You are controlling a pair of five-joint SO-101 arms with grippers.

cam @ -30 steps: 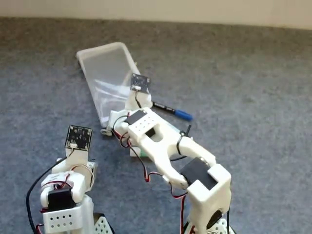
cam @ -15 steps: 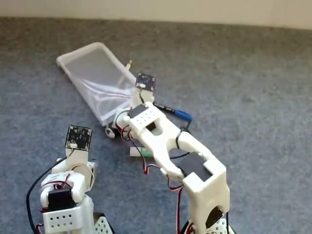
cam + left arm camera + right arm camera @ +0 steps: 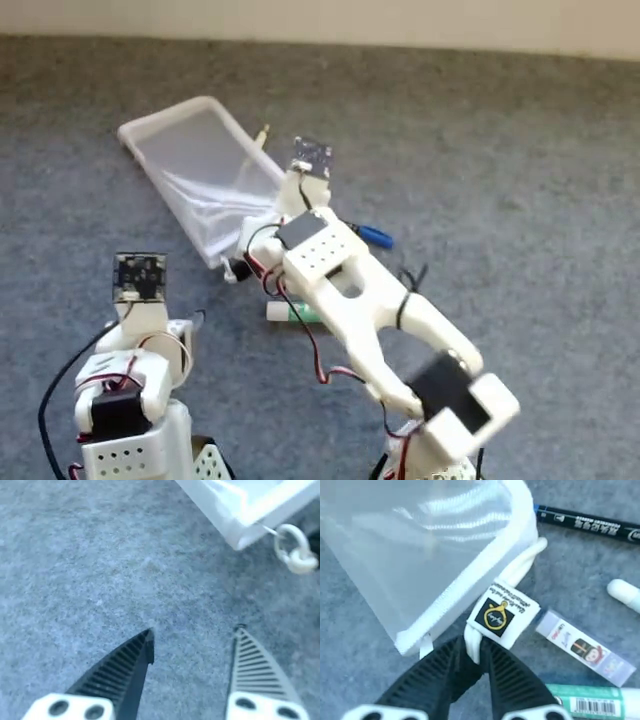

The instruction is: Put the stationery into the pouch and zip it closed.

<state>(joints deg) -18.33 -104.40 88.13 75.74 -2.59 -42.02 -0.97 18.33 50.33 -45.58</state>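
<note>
I see the pouch [image 3: 190, 165] lying flat in the upper left of the high view. It is clear mesh with a white edge, and one short end points toward frame centre. My right claw [image 3: 476, 649] is pinched narrow on the pouch's white strap [image 3: 517, 570], right beside the black-and-yellow tag [image 3: 501, 614]. The strap runs from between the fingers to the pouch corner. In the high view that arm stretches from the lower right to the centre, with its tip at the pouch's near end.

The pen [image 3: 372, 237], black with a blue cap, lies on the mat [image 3: 520, 150] just right of centre, outside the pouch. A green-and-white stick [image 3: 290, 312] lies just below centre, partly under the arm. The right wrist view adds an eraser [image 3: 580, 647] in a clear sleeve, close to the stick and also outside the pouch. I cannot tell what the white rounded end [image 3: 624, 592] near it is.

My left claw [image 3: 194, 630] is spread wide and holds nothing. It hangs over bare mat, near a pouch corner where a white ring pull [image 3: 295, 550] dangles. Its arm sits in the lower left of the high view.
</note>
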